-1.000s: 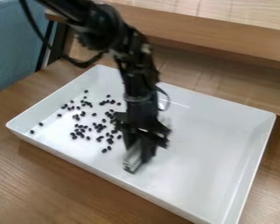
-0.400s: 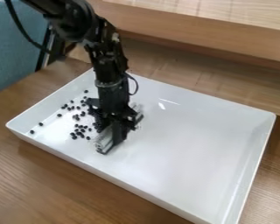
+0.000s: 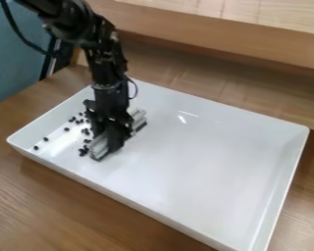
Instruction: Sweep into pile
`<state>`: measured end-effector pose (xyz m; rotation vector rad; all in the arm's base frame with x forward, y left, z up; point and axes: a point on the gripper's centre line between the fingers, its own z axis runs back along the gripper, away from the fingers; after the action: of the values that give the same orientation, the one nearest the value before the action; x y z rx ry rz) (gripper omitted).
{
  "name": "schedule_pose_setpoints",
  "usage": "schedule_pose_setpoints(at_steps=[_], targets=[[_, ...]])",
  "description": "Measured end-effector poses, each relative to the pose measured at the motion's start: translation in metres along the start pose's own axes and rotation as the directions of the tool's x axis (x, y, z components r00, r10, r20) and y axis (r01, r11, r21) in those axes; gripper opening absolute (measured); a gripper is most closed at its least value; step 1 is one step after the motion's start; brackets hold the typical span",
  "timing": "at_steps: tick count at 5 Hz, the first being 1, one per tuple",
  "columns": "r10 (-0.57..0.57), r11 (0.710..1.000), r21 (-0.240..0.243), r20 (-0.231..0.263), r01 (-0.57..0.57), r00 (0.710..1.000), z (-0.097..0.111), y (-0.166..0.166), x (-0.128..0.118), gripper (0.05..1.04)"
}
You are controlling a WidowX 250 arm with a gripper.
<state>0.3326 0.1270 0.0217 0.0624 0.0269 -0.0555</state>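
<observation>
My gripper (image 3: pixel 109 139) hangs down low in the left part of the white tray (image 3: pixel 205 171). It is shut on a grey-white sweeping tool (image 3: pixel 100 147), a long bar that stands on the tray floor and slants from lower left to upper right across the gripper. Small black beans (image 3: pixel 66 129) lie scattered to the left of the tool, several of them close against it. A couple of beans (image 3: pixel 36 147) sit apart near the tray's left wall. The arm and tool hide part of the floor behind them.
The tray rests on a brown wooden table (image 3: pixel 67 206). Behind it runs a raised wooden ledge (image 3: pixel 231 37) along the back. Blue fabric (image 3: pixel 15 59) stands at the upper left, beside a dark leg.
The gripper and tool have moved left across the tray. Beans that lay in the middle of the scatter are now gathered against the tool or hidden by it.
</observation>
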Motion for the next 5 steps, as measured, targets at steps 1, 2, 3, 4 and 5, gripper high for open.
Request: schedule_pose_setpoints(at_steps=[1, 2, 3, 4, 5], targets=[[0.015, 1.000, -0.002, -0.002, -0.015, 1.000, -0.001, 0.021, -0.005, 0.404], [0.042, 0.999, -0.017, -0.004, -0.042, 0.999, -0.003, 0.035, -0.010, 0.404], [0.062, 0.997, -0.037, -0.008, -0.062, 0.998, -0.004, 0.045, -0.011, 0.404], [0.060, 0.997, -0.056, -0.022, -0.061, 0.998, -0.004, 0.044, -0.012, 0.478], [0.085, 0.990, -0.109, -0.040, -0.089, 0.996, -0.002, 0.042, -0.012, 0.740]])
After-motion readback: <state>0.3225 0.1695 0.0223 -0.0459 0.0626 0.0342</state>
